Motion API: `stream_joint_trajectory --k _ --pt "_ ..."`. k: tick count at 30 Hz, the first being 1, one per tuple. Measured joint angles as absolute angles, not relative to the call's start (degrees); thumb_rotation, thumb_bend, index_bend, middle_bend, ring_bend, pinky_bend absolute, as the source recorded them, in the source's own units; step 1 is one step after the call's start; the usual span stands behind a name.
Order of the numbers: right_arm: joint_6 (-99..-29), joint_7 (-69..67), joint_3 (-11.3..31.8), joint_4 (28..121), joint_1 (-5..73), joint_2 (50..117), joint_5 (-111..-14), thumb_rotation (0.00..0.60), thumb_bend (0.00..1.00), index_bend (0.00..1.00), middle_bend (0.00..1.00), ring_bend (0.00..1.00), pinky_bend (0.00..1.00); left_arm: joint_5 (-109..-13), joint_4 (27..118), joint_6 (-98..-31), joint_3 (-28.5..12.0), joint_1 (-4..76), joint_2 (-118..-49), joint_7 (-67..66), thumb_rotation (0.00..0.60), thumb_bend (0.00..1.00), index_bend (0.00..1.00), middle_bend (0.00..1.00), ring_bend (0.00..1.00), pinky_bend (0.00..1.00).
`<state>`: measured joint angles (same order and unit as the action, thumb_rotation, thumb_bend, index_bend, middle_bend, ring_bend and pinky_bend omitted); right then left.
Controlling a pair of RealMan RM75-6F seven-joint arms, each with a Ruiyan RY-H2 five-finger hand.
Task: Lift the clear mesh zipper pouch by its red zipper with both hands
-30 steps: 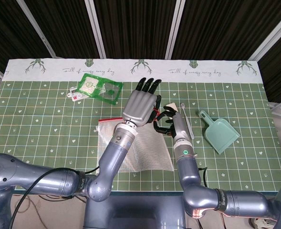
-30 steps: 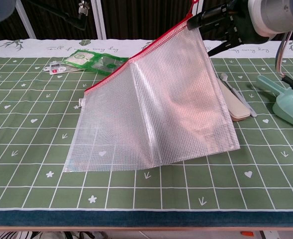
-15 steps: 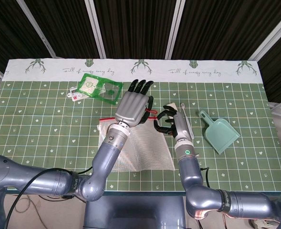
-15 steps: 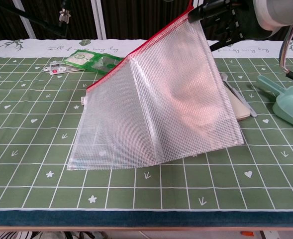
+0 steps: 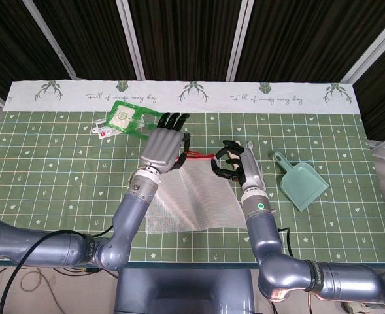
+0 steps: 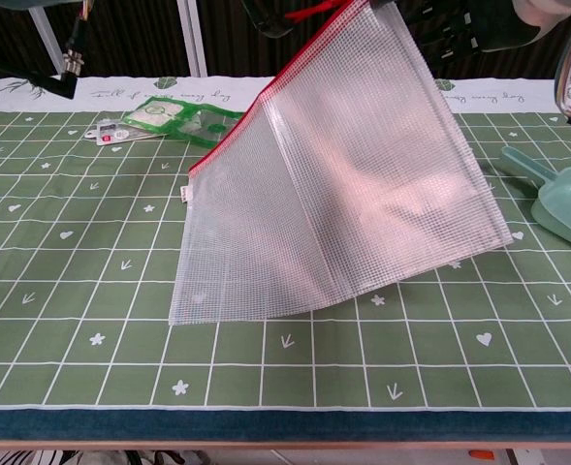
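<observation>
Head view gives you the whole layout on the green grid-patterned tablecloth (image 5: 61, 190). The largest item is the one clear mesh zipper pouch (image 5: 195, 203), just below the middle of the frame. It hangs tilted because only one end of its red zipper (image 5: 197, 155) is raised: in the chest view the red edge climbs from mid-left to the top centre, while the pouch's lower right corner hangs clear of the cloth.

Your right hand (image 5: 234, 163), just right of centre, has its dark fingers curled around the raised zipper end, so it appears to be carrying the pouch's weight. Your left hand (image 5: 163, 145), at centre-left, sits over the zipper with three fingers stretched out forward and only its thumb and index finger at the red pull. From these views you cannot tell whether it has actually closed on the red edge, which is probably why the left end sags.

Off to the right lies one mint-green plastic scoop (image 5: 301, 180), well apart from the pouch. Between it and your right hand lies one slim white stick-like tool (image 5: 255, 159). At upper left sits one green plastic packet (image 5: 138, 120) with one small white tag (image 5: 102, 129) beside it.
</observation>
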<state>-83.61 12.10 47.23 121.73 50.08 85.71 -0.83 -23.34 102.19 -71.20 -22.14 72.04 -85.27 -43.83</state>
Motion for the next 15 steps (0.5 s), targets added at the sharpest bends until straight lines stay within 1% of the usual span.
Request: stream_joint_trajectory --k 10,15 --pt "-83.96 11.31 49.54 121.62 50.21 83.93 0.37 0.600 0.55 0.64 0.19 0.06 0.26 -24.41 101.60 -70.47 -20.95 69.99 -84.19 -42.64 0.600 0.39 0.59 0.08 0.00 0.00" --pt "-83.98 11.43 50.30 120.75 49.86 82.37 0.71 0.600 0.55 0.64 0.19 0.06 0.26 -24.69 101.77 -70.53 -20.54 68.63 -82.50 -42.28 0.600 0.39 0.60 0.08 0.00 0.00"
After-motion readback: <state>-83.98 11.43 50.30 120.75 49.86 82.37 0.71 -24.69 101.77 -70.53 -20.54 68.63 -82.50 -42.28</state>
